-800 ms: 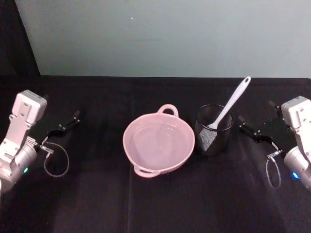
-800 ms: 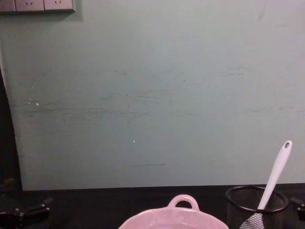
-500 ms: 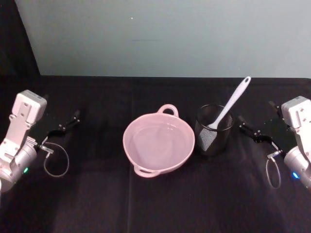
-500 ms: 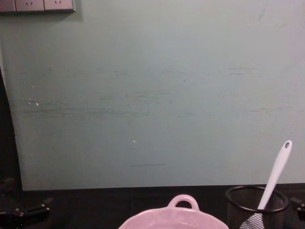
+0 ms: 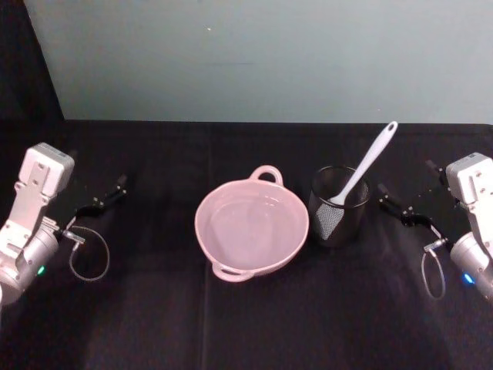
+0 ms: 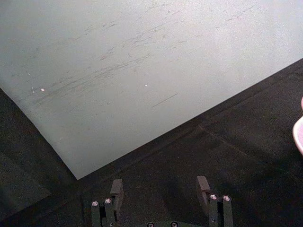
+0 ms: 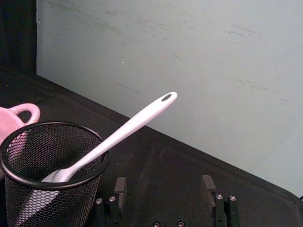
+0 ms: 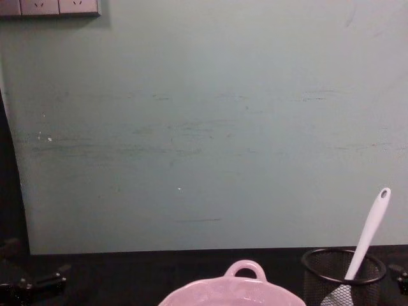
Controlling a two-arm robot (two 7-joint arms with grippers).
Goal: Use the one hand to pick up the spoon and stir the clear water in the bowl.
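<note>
The pale pink bowl sits mid-table with barely visible clear water inside. Just right of it, the white spoon leans blade-down in a black mesh cup, its handle slanting up and away. The right wrist view has the spoon ahead and to one side of my right gripper, which is open and empty. In the head view that right gripper hovers right of the cup, apart from it. My left gripper is parked far left, open and empty.
A pale green wall closes the table's far edge. The table is covered in black cloth. Cable loops hang from both wrists. The bowl's loop handle and the cup show low in the chest view.
</note>
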